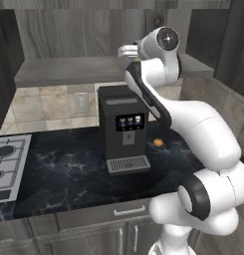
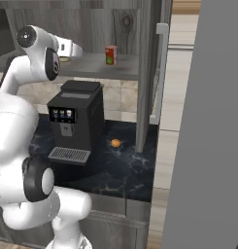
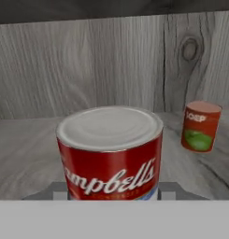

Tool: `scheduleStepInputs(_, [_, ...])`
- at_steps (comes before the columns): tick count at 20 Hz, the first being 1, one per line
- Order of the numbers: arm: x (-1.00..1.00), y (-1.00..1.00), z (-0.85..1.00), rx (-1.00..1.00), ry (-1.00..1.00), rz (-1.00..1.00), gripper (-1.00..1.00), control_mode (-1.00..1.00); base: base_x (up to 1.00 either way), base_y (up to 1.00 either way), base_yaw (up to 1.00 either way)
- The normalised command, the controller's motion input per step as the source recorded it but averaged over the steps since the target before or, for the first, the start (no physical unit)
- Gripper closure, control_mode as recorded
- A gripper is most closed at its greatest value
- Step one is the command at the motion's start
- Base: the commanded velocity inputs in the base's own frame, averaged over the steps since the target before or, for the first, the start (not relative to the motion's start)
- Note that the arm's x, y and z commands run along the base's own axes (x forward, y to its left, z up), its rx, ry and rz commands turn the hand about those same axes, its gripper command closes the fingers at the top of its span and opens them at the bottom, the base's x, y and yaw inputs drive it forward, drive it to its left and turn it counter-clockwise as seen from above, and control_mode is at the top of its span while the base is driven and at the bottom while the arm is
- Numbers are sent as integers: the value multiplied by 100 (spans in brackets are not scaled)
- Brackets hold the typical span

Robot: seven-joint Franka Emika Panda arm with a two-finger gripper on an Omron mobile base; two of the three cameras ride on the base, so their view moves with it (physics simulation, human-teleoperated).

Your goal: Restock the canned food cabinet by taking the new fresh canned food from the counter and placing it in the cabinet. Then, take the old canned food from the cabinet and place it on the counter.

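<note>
The old canned food, red with white script and a pale lid, looms close in the hand view and stands on the cabinet shelf between the gripper's fingers. My gripper reaches into the cabinet above the coffee machine and is shut on this can. The new fresh canned food, red-orange with a green band, stands upright on the same shelf, further right and deeper in. The counter lies below, black with white veins.
A black coffee machine stands on the counter right under the hand. A small orange thing lies to its right. A gas hob is at the left. An open cabinet door hangs at the shelf's right end.
</note>
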Motion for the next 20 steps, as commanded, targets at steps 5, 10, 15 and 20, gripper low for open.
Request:
scheduleStepInputs(5, [-100,-2,6,0,-10,14,100,-100,0,0,0])
scheduleStepInputs(10, [-100,0,-2,-2,1,23,100,-100,0,0,0])
scheduleStepInputs(15, [-100,19,-30,-13,16,30,100,-100,0,0,0])
scheduleStepInputs(20, [-100,81,-86,-29,33,36,100,-100,0,0,0])
